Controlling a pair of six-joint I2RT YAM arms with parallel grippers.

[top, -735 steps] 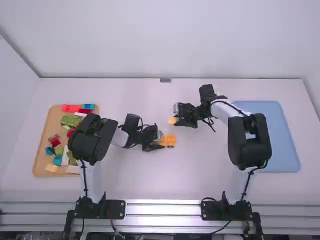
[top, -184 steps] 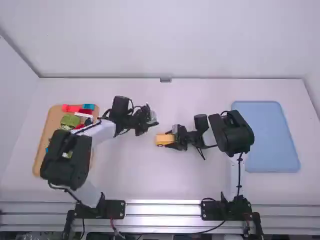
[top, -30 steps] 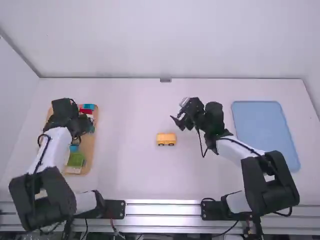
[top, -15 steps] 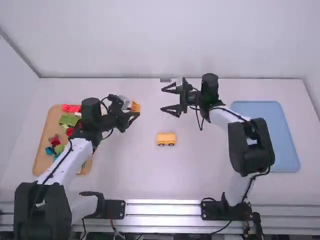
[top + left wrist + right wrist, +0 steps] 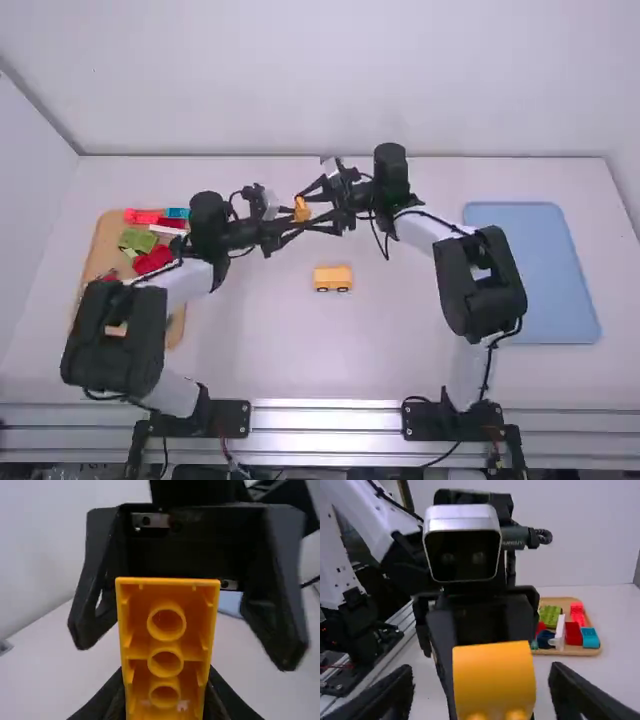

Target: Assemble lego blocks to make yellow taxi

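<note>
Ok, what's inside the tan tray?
The tray holds red blocks, green pieces, a white block and a teal block. The left arm hides most of its near part, so I can't tell all that lies there.

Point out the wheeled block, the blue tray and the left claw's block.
Wheeled block (image 5: 332,275): high view, top face.
Blue tray (image 5: 532,275): high view, bare floor.
Held block (image 5: 165,651): left wrist view, underside between tubes.

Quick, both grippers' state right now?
Left gripper: closed, holding the orange block.
Right gripper: open, jaws spread to either side of that block, not gripping it.
</note>
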